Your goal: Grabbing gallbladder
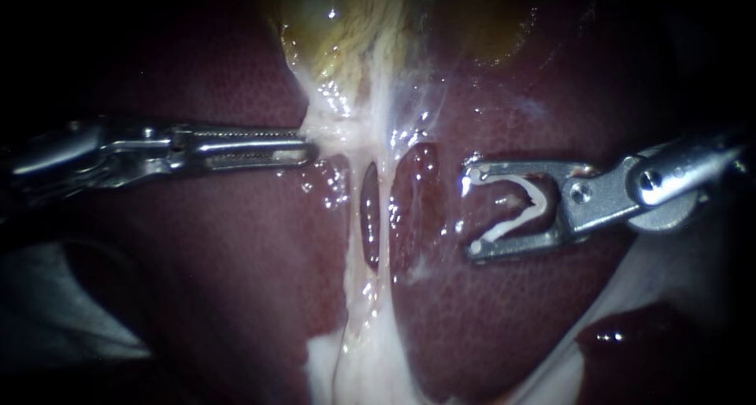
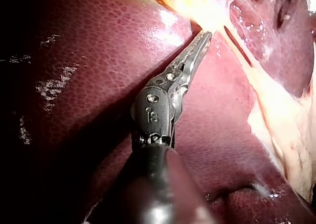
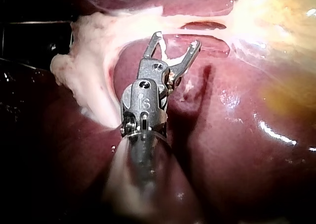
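Gallbladder (image 1: 331,27) is seen as a yellowish sac on the dark red liver (image 1: 197,263). From its lower end a band of whitish tissue (image 1: 370,129) is stretched away from it.

The left instrument (image 1: 309,149) is laid just under the gallbladder, with its long toothed jaws lying together. Their tips touch the edge of the whitish band. Some tissue seems to be caught between the tips. The grab is judged as likely secured.

The right instrument (image 1: 471,212) is kept further from the gallbladder, on the other side of the band and apart from it. Its jaws stand wide apart, and a white clip (image 1: 504,227) is held between them.

To do the step well, the left jaws should probably be kept shut on the tissue. The liver under the tips should not be scraped. The clip should be held away while the pull is tested gently.
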`<state>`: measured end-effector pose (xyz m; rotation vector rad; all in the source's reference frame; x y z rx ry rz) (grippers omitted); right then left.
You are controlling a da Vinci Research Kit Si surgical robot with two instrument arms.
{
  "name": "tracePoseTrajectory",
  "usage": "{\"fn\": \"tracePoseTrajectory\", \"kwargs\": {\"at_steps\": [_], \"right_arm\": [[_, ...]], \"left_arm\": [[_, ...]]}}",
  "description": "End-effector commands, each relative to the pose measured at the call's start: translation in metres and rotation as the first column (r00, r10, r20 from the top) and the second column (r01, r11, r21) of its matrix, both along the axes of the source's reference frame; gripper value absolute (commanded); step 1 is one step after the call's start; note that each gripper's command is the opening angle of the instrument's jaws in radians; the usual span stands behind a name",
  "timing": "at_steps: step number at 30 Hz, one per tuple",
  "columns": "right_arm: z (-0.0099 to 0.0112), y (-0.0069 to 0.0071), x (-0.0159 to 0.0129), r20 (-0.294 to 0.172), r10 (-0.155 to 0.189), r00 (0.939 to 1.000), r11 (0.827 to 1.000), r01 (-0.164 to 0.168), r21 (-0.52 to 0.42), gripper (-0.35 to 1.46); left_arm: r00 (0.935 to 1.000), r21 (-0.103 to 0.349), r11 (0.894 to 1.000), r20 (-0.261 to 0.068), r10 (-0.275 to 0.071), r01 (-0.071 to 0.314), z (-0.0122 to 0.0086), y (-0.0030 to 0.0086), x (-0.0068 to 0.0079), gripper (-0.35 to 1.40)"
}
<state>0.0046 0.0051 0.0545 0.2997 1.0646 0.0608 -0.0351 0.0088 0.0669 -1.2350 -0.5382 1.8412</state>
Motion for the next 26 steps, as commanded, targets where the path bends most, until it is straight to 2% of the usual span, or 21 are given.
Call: {"fn": "tracePoseTrajectory", "kwargs": {"at_steps": [1, 3, 6, 8, 10, 14, 18, 26], "right_arm": [[0.0, 0.0, 0.0, 0.0, 0.0, 1.0, 1.0, 0.0, 0.0, 0.5], [0.0, 0.0, 0.0, 0.0, 0.0, 1.0, 1.0, 0.0, 0.0, 0.5], [0.0, 0.0, 0.0, 0.0, 0.0, 1.0, 1.0, 0.0, 0.0, 0.5], [0.0, 0.0, 0.0, 0.0, 0.0, 1.0, 1.0, 0.0, 0.0, 0.5], [0.0, 0.0, 0.0, 0.0, 0.0, 1.0, 1.0, 0.0, 0.0, 0.5], [0.0, 0.0, 0.0, 0.0, 0.0, 1.0, 1.0, 0.0, 0.0, 0.5], [-0.0001, 0.0, -0.0001, 0.0, 0.0, 1.0, 1.0, 0.0, 0.0, 0.5], [-0.0001, 0.0001, -0.0001, 0.0, 0.0, 1.0, 1.0, 0.0, 0.001, 0.5]], "left_arm": [[1.0, 0.008, 1.0, 0.007, 0.002, -0.002, -0.0007, 0.0002, 0.0, -0.35], [1.0, 0.022, 1.0, 0.009, 0.0, 0.0, -0.0022, 0.0007, 0.0001, -0.35], [0.9999, 0.037, 0.999, 0.013, 0.004, -0.005, -0.0044, 0.002, 0.0006, -0.35], [0.9996, 0.046, 0.999, 0.026, 0.004, -0.006, -0.0057, 0.0031, 0.0012, -0.35], [0.9995, 0.049, 0.999, 0.029, -0.009, 0.007, -0.0065, 0.0041, 0.0019, -0.35], [0.9995, 0.039, 0.999, 0.024, -0.021, 0.02, -0.0069, 0.0053, 0.0032, -0.35], [0.9995, 0.04, 0.999, 0.022, -0.023, 0.022, -0.0068, 0.0055, 0.0038, -0.35], [0.9995, 0.039, 0.999, 0.022, -0.024, 0.023, -0.0067, 0.0055, 0.0036, -0.35]]}}
